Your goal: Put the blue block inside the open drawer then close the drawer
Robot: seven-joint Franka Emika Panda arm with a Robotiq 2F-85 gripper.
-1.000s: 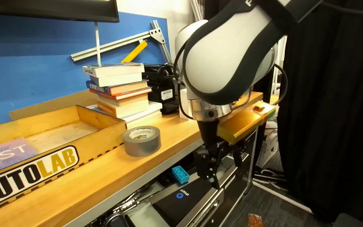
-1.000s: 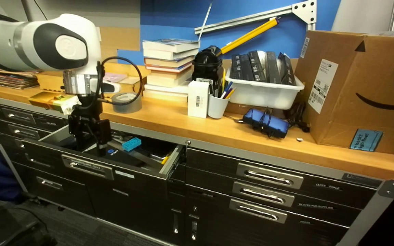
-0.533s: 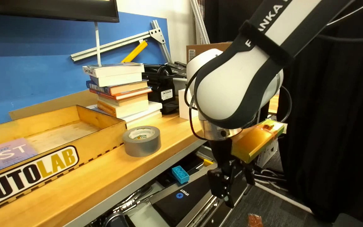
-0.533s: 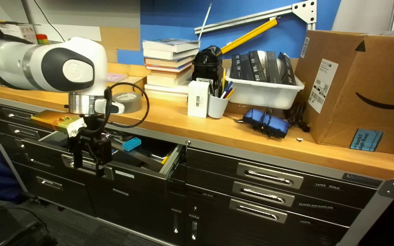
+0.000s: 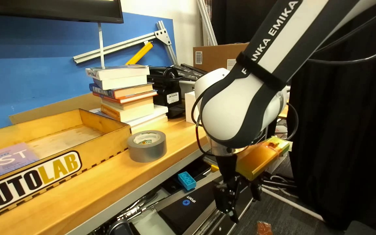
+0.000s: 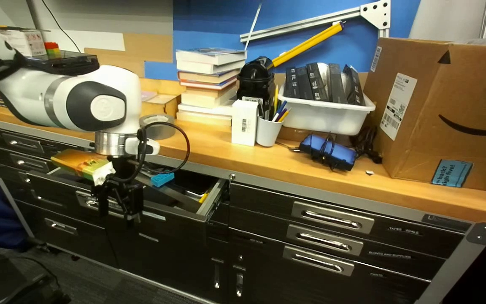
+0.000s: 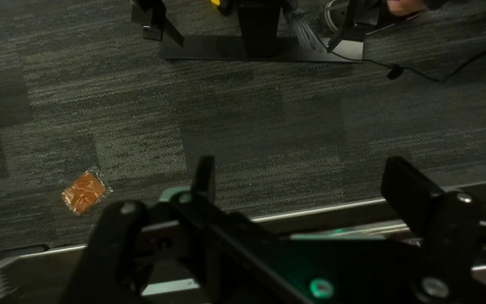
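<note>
gripper [image 7: 300,171] spread nr drawer [image 6: 184,219] front edge, blk [image 5: 187,180] well back

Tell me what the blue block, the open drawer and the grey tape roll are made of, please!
Blue block: probably hard plastic, smooth-looking, with crisp edges and round studs like a toy brick.
Drawer: looks like metal, dark and slightly glossy in front, with silvery-grey side edges.
Tape roll: satiny grey outside, maybe coated cloth or plastic; I can't tell which.

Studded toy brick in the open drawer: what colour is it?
The studded toy brick is cyan blue, clearest in an exterior view.
</note>
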